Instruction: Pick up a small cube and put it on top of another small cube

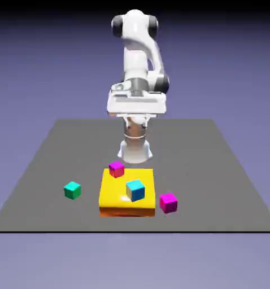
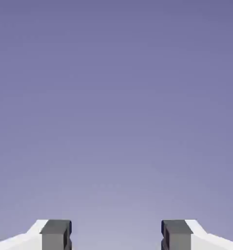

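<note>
Standing wide apart with only blue-violet backdrop between them, the grey-tipped jaws (image 2: 116, 237) hold nothing at the bottom edge of the hand view. In the exterior view the white jointed robot arm (image 1: 136, 56) rises at top centre, folded upright, its broad white hand held level above the dark grey table (image 1: 205, 169), well apart from the cubes. Below it, at lower centre, lies a flat yellow block with rounded edges (image 1: 117, 195); a sky-blue cube (image 1: 135, 191) shows against its right part, a small bright magenta cube (image 1: 116, 169) at its upper edge. The small teal-green cube (image 1: 72, 190) sits on the table at lower left; a second magenta cube (image 1: 168, 203) sits just beside the block, at lower right.
</note>
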Robot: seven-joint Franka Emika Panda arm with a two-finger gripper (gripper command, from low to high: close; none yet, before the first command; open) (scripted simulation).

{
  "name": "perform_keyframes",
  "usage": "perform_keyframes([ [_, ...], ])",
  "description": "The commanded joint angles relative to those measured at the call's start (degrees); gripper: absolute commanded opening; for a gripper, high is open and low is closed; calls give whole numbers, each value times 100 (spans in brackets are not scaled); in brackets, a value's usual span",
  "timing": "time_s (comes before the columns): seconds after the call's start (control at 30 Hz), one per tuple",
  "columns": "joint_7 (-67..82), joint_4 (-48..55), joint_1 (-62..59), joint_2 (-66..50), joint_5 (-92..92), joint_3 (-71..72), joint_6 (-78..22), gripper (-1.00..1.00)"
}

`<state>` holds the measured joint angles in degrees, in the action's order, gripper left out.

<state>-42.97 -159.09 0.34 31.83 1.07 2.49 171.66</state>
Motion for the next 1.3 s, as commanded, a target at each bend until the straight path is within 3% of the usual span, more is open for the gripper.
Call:
perform_keyframes([
  [0.0,19,148,-120,-160,-92,185,-243,0],
  [0.8,1845,2198,-4295,-4965,-6072,2576,-5262,0],
  [1.13,1580,2193,-4693,-6073,-7825,1720,-4899,0],
  [1.17,1580,2193,-4693,-6073,-7825,1720,-4899,-100],
  [1.27,1843,2074,-4646,-5658,-7359,1963,-5035,-100],
])
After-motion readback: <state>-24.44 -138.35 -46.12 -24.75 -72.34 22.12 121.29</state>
